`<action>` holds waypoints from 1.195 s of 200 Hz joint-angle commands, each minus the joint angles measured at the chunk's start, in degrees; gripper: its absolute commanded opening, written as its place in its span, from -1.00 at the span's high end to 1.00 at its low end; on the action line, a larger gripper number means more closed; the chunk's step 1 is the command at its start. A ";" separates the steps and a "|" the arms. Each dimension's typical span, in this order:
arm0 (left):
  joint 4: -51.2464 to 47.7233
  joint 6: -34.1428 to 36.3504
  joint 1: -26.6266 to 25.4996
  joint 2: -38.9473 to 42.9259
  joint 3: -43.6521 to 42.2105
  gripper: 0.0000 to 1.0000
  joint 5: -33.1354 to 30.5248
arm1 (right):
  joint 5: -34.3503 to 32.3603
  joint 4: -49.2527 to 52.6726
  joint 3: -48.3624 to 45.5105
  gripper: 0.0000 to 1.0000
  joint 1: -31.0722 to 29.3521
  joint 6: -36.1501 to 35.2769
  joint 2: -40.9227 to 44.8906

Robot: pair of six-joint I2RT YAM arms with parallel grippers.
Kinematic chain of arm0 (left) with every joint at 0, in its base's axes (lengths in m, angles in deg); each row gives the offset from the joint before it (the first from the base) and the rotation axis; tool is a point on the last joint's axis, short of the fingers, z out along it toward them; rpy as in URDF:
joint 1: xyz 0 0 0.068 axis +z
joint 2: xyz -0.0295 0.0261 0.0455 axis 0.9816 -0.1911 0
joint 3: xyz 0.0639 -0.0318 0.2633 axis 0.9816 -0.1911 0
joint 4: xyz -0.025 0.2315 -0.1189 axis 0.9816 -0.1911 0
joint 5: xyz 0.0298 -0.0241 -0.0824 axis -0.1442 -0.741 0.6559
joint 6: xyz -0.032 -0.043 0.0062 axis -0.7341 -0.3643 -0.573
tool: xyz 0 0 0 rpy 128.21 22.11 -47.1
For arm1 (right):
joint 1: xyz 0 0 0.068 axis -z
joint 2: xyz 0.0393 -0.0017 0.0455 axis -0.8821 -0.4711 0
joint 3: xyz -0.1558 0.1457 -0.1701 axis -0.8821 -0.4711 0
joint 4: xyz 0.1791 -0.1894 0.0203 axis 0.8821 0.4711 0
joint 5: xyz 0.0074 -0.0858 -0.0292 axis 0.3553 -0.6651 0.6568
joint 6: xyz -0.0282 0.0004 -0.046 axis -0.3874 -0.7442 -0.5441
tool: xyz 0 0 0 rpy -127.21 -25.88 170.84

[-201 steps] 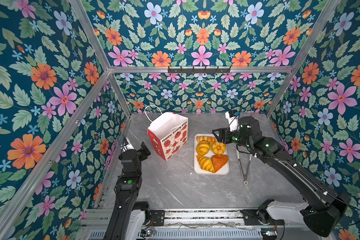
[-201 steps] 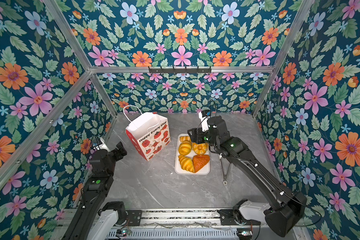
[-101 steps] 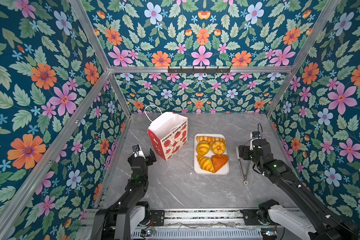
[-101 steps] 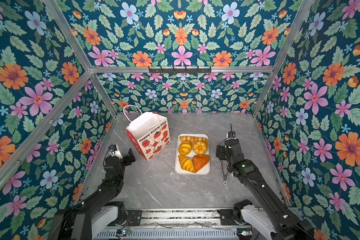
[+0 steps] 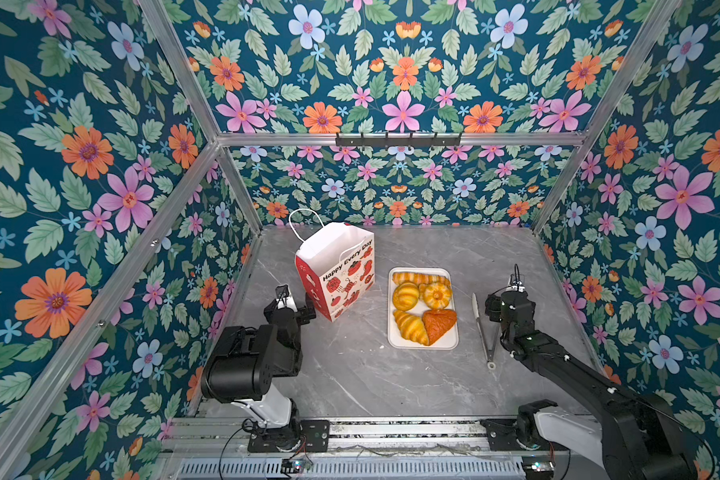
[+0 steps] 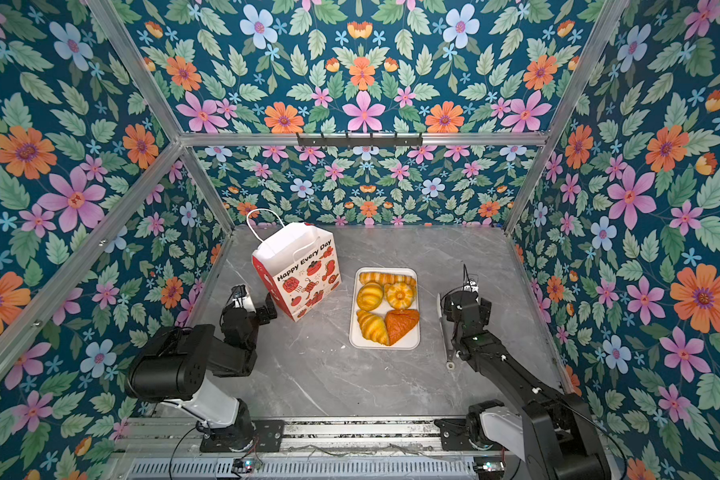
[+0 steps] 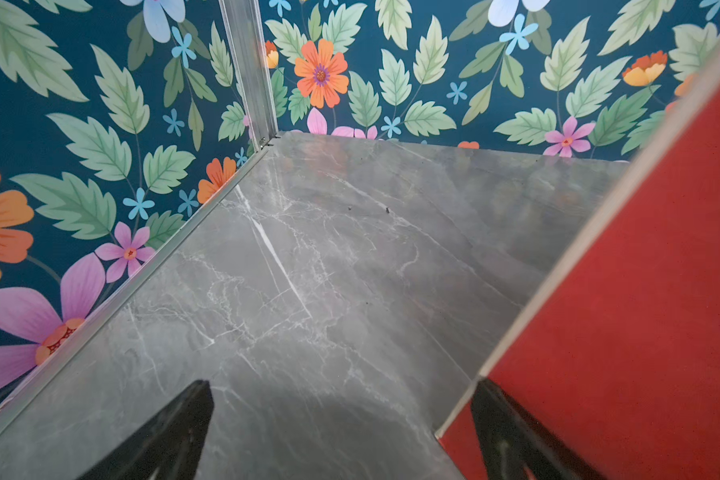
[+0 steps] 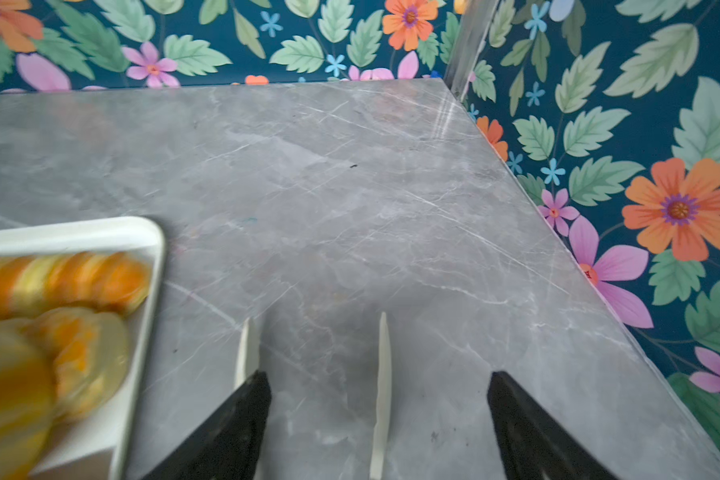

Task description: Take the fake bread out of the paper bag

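Inspector: Your five glossy golden toy pastries (image 5: pixel 424 307) lie on the white rectangular tray (image 5: pixel 422 344), at three o'clock of the white-and-red paper gift bag (image 5: pixel 336 270).

Operator: Grippers?

Inspector: Your left gripper (image 7: pixel 341 386) and right gripper (image 8: pixel 379 376) are both spread wide and empty. Unloading looks done, though the bag's inside is unseen.

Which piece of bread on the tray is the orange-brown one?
The triangle, in the tray's near right corner beside the croissant; the other four are golden-yellow.

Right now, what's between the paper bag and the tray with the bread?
Nothing, just bare grey tabletop between the paper bag and the white tray; both top views show it.
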 commanded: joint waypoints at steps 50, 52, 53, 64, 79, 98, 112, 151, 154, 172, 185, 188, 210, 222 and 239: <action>2.54 1.67 0.08 -0.69 1.62 -1.00 1.46 | 8.55 -22.03 -1.25 -0.62 8.42 -2.15 -13.52; 2.56 1.67 0.08 -0.69 1.62 -1.00 1.45 | 9.14 -21.75 -1.22 -0.62 8.64 -2.01 -13.94; 2.59 1.67 0.11 -0.74 1.62 -1.00 1.39 | 9.37 -21.74 -1.20 -0.61 8.78 -1.86 -14.17; 2.65 1.67 0.12 -0.70 1.54 -1.00 1.29 | 9.90 -24.72 -1.42 -0.62 9.10 -2.10 -15.17; 2.63 1.49 0.09 -0.69 1.57 -1.00 0.69 | 11.76 -24.00 -1.97 -0.62 10.04 -1.18 -14.48; 2.70 1.50 0.07 -0.69 1.62 -1.00 0.62 | 11.97 -23.60 -1.95 -0.64 10.06 -1.25 -14.36; 2.62 1.49 0.06 -0.69 1.58 -1.00 0.56 | 11.96 -24.28 -2.56 -0.65 10.06 -1.43 -14.07; 2.61 1.53 0.09 -0.73 1.62 -1.00 0.56 | 12.30 -42.27 -8.90 -0.88 9.27 -4.19 -18.47; 2.62 1.56 0.06 -0.72 1.62 -1.00 0.60 | 11.80 -37.65 -8.19 -0.89 8.98 -3.37 -17.10; 2.59 1.58 0.04 -0.71 1.62 -1.00 0.53 | 12.71 -41.41 -8.70 -0.98 9.62 -3.77 -18.35; 2.60 1.58 0.02 -0.72 1.62 -0.99 0.57 | 13.10 -35.26 -7.72 -0.99 9.62 -2.30 -16.04; 2.59 1.59 0.03 -0.70 1.62 -1.00 0.54 | 12.91 -37.33 -8.00 -0.99 9.62 -2.88 -16.84; 2.52 1.58 0.00 -0.78 1.71 -1.00 0.54 | 13.06 -35.57 -7.73 -0.99 9.62 -2.43 -16.30; 2.30 1.58 0.01 -0.80 1.80 -1.00 0.45 | 12.84 -39.20 -8.31 -0.99 9.62 -3.19 -17.51; 1.43 1.84 -0.21 -0.87 2.32 -1.00 0.07 | 12.88 -36.63 -7.89 -0.99 9.61 -2.70 -16.68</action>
